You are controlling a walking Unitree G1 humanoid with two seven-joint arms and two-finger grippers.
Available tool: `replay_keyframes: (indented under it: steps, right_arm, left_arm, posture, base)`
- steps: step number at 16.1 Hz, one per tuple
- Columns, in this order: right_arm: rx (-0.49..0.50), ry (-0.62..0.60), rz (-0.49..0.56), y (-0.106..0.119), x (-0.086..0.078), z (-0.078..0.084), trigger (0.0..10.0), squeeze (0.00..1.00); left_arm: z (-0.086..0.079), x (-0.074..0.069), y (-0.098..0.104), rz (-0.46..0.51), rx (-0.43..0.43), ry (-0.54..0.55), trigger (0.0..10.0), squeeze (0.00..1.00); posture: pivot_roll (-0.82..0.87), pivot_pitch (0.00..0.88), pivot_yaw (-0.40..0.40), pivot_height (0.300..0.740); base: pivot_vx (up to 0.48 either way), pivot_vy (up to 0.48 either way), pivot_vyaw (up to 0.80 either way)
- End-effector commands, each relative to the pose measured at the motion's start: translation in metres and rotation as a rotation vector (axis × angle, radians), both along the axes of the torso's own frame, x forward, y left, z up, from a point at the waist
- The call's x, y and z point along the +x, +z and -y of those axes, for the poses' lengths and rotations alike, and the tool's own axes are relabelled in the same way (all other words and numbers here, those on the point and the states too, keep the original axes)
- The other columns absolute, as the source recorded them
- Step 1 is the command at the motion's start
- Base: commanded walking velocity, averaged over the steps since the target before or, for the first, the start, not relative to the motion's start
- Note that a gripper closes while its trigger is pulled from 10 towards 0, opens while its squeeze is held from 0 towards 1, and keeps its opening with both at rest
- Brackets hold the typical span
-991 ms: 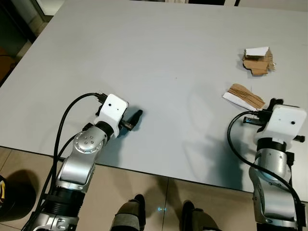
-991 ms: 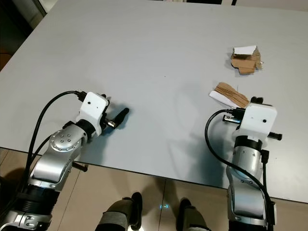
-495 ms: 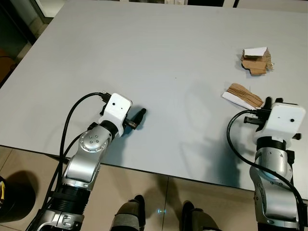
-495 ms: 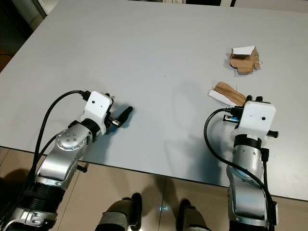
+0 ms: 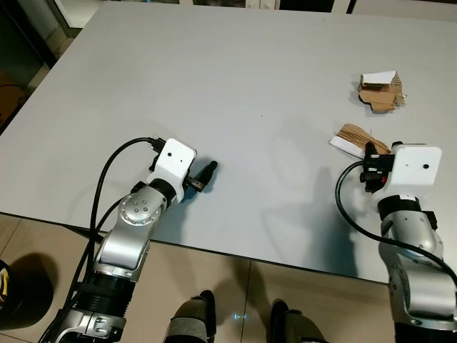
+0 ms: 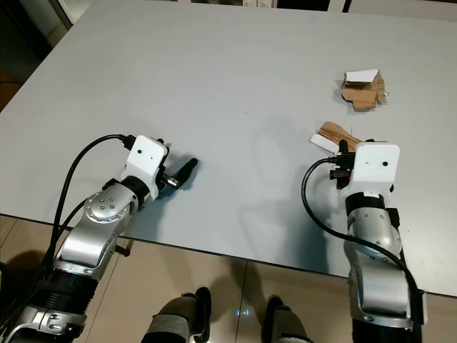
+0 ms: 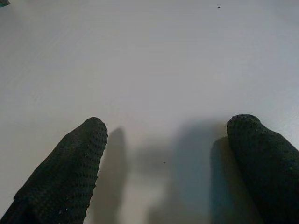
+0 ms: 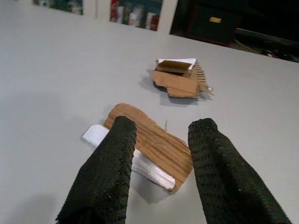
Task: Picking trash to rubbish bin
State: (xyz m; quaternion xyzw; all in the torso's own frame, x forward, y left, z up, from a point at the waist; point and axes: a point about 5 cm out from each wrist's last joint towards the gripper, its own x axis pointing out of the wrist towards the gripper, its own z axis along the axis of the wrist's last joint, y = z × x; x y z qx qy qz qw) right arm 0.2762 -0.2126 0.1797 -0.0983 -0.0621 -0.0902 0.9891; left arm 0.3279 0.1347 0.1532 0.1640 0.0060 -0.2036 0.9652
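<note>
A: What is on the left side?

B: The left hand (image 5: 206, 174) lies low over the pale grey surface (image 5: 235, 78), near its near edge. Its two black fingers (image 7: 70, 172) are spread apart and there is nothing between them, just bare surface under them.

A: And in the middle?

B: Plain grey surface with the arms' shadows on it. Below the near edge I see a tiled floor (image 5: 214, 286) and a person's feet.

A: Then the right side?

B: The right hand (image 8: 161, 140) is over the right part of the surface. Its fingers (image 8: 110, 168) are open and hold nothing. They point at a flat piece of brown cardboard (image 8: 152, 142) with a white strip along one edge, which lies on the surface just beyond the fingertips. I cannot tell if the tips touch it.

A: Is there other trash?

B: Yes, a second piece, crumpled cardboard (image 5: 380, 91) with a white part on top, lies farther away on the right, apart from the first one. It also rests on the surface.
</note>
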Motion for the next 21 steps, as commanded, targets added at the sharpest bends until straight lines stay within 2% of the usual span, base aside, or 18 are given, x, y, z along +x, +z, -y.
replay_keyframes:
  steps: [1,6,10,15,21]
  right_arm:
    - [-0.015,0.024,-0.009,0.002,-0.001,-0.002,10.0,1.0]
    - [-0.163,0.153,-0.082,0.0,0.006,0.0,10.0,1.0]
    - [-0.275,0.249,-0.098,-0.003,0.007,0.006,10.0,1.0]
    - [-0.341,0.278,-0.071,0.005,0.012,0.009,10.0,1.0]
    - [-0.342,0.271,-0.064,0.007,0.017,0.022,10.0,1.0]
  left_arm:
    - [-0.001,0.0,-0.002,-0.005,0.005,0.003,10.0,0.0]
    - [-0.002,-0.001,-0.004,-0.015,0.002,0.006,10.0,0.0]
    - [-0.002,-0.001,-0.005,-0.023,-0.003,0.013,10.0,0.0]
    - [-0.002,-0.002,-0.006,-0.029,-0.006,0.017,10.0,0.0]
    - [-0.004,-0.002,-0.006,-0.031,-0.004,0.016,10.0,0.0]
  posture:
    - [0.26,0.227,0.068,0.74]
    - [0.26,0.232,0.065,0.74]
    - [0.26,0.237,0.062,0.74]
    - [0.26,0.237,0.063,0.74]
    - [0.26,0.238,0.067,0.74]
  base:
    - [0.0,0.0,0.0]
    - [0.0,0.0,0.0]
    - [0.0,0.0,0.0]
    - [0.0,0.0,0.0]
    - [0.0,0.0,0.0]
